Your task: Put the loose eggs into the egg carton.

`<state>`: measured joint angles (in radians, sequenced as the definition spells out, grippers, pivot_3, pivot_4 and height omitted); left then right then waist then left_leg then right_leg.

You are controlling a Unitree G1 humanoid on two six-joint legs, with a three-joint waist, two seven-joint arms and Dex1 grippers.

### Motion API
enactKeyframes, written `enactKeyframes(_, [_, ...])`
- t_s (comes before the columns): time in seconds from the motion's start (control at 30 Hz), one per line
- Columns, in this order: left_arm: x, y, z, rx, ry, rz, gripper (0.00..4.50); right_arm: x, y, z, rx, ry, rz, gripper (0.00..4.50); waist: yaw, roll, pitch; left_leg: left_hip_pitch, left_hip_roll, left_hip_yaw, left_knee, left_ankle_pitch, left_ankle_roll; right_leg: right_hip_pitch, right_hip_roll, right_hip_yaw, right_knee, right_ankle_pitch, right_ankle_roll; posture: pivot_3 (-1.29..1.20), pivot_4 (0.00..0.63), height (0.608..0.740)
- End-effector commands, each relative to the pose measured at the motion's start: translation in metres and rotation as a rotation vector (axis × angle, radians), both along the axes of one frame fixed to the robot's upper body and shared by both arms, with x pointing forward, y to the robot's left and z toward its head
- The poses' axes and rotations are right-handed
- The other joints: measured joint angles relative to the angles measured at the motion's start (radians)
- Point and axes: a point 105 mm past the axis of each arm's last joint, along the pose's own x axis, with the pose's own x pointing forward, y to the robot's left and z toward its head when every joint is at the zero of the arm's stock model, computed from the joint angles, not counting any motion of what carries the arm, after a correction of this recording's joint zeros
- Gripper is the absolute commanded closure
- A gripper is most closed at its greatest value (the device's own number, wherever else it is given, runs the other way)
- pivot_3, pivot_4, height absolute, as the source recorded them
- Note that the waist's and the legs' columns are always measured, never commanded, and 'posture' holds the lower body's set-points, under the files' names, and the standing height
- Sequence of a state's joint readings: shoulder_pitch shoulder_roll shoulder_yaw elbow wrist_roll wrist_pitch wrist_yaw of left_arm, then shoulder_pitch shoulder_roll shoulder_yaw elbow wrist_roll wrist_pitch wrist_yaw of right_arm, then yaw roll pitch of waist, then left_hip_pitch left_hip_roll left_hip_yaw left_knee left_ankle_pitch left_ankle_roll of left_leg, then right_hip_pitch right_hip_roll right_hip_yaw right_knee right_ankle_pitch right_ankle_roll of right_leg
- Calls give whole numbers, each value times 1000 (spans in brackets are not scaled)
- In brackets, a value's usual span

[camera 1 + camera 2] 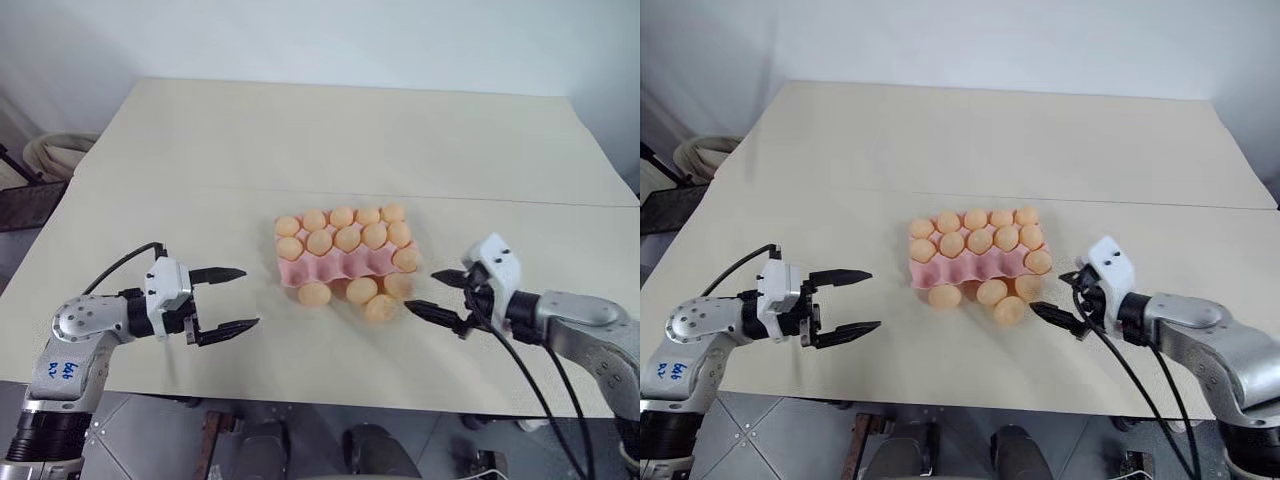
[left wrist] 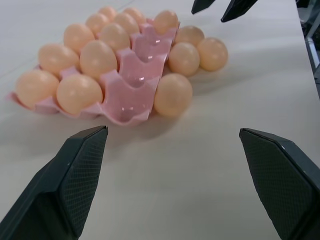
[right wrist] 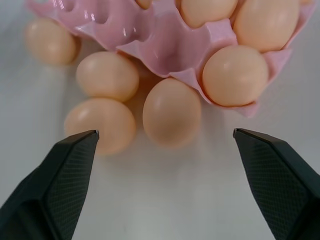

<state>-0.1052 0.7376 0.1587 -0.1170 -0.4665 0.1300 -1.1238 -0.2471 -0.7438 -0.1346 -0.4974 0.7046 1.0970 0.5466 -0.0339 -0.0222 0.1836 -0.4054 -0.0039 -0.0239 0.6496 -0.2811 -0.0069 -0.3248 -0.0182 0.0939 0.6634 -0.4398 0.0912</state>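
Left end effector (image 1: 228, 298): fingers spread wide and holding nothing, hovering over the counter well to the left of the egg carton, fingers pointing toward it.
Right end effector (image 1: 434, 293): fingers likewise wide apart and empty, just to the right of the loose eggs, tips aimed at them and tilted a little downward; it touches none of them.
Egg carton (image 1: 330, 266): pink moulded tray lying flat near the middle of the counter, between the two end effectors. The two rows farther from the robot are filled with eggs. In the nearest row an egg sits in the right end cup (image 3: 235, 75); the cups beside it that can be seen show bare pink plastic (image 2: 132, 80).
Loose eggs: four lie on the counter along the carton's near edge. One (image 1: 314, 294) sits toward the left, against the tray's front. Another (image 1: 361, 290) sits near the middle, also at the tray's edge. A third (image 1: 398, 285) lies toward the right, tucked close to the tray. The fourth (image 1: 381, 308) lies slightly nearer the robot, just beside the middle and right ones.
Counter (image 1: 300, 140): pale beige top with a seam running across it behind the carton.
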Motion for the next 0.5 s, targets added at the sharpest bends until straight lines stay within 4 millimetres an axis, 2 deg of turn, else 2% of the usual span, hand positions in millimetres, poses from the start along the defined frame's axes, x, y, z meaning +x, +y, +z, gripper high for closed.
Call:
enactKeyframes(0.03, [-4,2,10,11,-49,1,16,7,8,-6,-20,28,-19,0,0,0,0,0,0,0,0,0,0,0,0,0,0,0,0,0,150,740])
enactKeyframes(0.27, [-11,2,8,8,-46,12,16,30,13,-18,-51,47,-121,0,-1,0,0,0,0,0,-1,0,0,-1,-3,-6,0,0,0,0,150,740])
enactKeyframes(0.37, [-12,3,8,8,-47,23,0,30,14,-20,-51,57,-124,897,-1,0,0,0,0,0,-1,0,0,-1,-4,-7,0,0,0,0,150,740])
enactKeyframes(0.5, [-12,3,8,-1,-50,34,0,28,15,-21,-61,62,-111,2307,-1,1,0,0,-1,0,-2,0,0,-2,-4,-8,0,0,0,0,150,740])
